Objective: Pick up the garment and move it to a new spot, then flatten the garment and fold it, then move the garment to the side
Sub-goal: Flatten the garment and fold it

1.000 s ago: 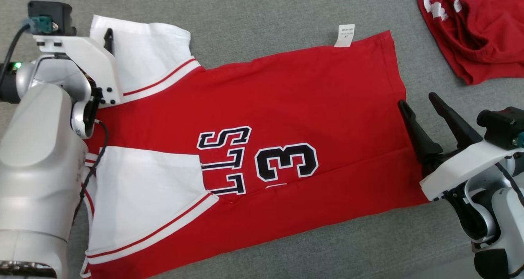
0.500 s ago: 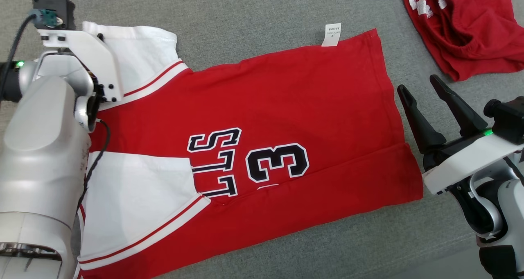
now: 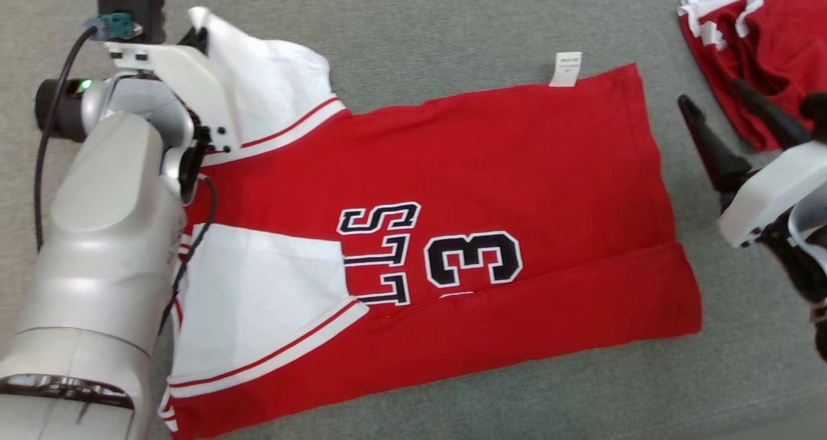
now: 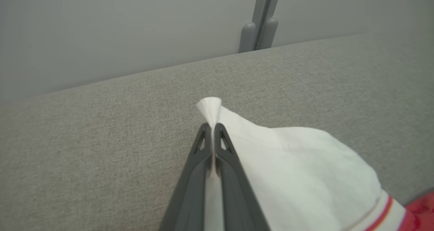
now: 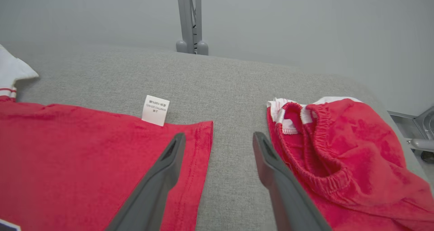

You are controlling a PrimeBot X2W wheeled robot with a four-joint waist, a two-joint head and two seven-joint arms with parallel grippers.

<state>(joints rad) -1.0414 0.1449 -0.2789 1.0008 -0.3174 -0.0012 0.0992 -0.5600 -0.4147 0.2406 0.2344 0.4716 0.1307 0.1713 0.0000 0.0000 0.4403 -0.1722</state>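
Left fingers (image 4: 195,176) pinched on garment (image 3: 491,162) sleeve tip (image 4: 208,109); right fingers (image 5: 156,187) apart, empty, near hem (image 5: 203,149).

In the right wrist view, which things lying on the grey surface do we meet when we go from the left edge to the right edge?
white sleeve → care label → jersey's hem → crumpled red garment
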